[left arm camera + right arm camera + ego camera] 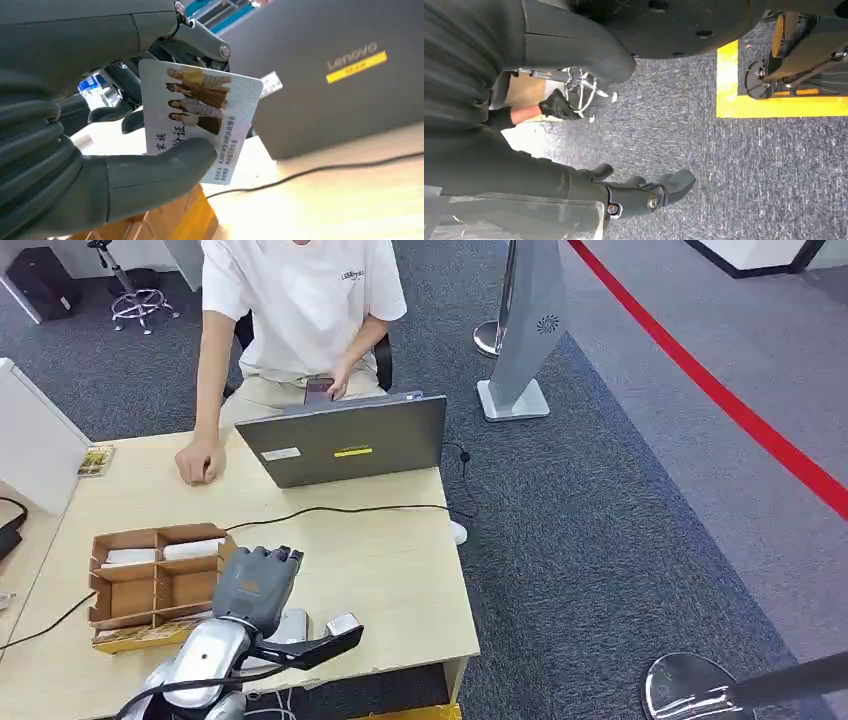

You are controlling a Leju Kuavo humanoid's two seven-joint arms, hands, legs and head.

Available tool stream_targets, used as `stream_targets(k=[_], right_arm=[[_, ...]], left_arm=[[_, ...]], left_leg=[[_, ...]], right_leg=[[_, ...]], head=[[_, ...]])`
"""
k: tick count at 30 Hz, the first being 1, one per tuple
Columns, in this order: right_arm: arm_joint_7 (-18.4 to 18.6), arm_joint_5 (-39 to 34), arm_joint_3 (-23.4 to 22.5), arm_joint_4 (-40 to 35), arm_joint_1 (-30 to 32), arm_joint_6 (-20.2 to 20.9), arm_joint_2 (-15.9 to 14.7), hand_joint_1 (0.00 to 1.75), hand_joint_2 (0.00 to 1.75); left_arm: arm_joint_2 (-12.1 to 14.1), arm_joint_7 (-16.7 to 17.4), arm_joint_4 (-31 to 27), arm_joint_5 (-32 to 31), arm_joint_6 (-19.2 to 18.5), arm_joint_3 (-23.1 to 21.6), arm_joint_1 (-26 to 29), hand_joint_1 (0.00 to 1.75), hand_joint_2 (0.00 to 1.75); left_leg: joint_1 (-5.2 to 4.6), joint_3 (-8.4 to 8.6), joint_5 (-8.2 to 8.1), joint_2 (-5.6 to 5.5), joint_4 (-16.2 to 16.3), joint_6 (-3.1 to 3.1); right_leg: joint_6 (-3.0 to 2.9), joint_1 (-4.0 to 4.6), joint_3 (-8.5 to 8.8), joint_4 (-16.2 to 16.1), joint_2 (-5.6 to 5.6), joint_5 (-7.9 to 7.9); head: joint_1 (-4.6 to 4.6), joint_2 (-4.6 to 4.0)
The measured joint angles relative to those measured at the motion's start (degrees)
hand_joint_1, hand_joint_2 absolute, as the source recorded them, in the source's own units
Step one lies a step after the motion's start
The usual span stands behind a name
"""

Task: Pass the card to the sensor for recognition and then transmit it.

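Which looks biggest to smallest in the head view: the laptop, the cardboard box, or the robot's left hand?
1. laptop, clearly largest.
2. cardboard box.
3. left hand, smallest. It is raised nearer the camera, so it looks bigger than it really is.

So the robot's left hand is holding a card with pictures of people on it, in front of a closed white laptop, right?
Not quite: the laptop is dark grey, not white, as the left wrist view shows. It is also open, not closed. The rest holds: the left hand holds a card printed with pictures of people in front of it.
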Motion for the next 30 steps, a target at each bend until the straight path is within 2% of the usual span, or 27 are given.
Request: stream_targets(k=[12,15,19,30], right_arm=[[1.09,1.14,-0.02,0.00,0.00,-0.09,0.00,0.00,1.75],[1.22,1.53,-0.02,0.00,0.00,-0.11,0.00,0.00,1.75],[1.00,1.99,0.00,0.00,-0.01,-0.04,0.00,0.00,1.75],[0.90,2.14,0.00,0.00,-0.03,-0.09,0.00,0.00,1.75]], left_arm=[[-0.74,5.33,2.60,-3.21,-4.35,1.26,1.65,1.75,1.75],[-0.76,5.57,4.39,-3.58,-3.91,2.86,2.28,1.75,1.75],[-1.25,6.07,5.73,-3.91,-5.09,4.59,2.92,1.75,1.75],[-1.81,6.01,6.82,-3.80,-5.81,6.69,4.91,1.75,1.75]], left_leg=[[0.00,-0.02,0.00,0.00,0.00,0.00],[0.00,-0.02,0.00,0.01,0.00,-0.01],[0.00,-0.03,0.01,0.00,0.00,-0.01],[0.00,-0.04,0.01,0.00,0.00,-0.01]], right_leg=[[0.00,0.00,-0.01,0.00,0.01,0.00],[0.00,0.00,-0.02,0.00,0.00,0.00],[0.00,0.00,-0.01,0.00,-0.01,0.00],[0.00,0.00,-0.02,0.00,-0.01,0.00]], head=[[-0.02,0.00],[0.00,0.00],[0.00,0.00],[0.00,0.00]])
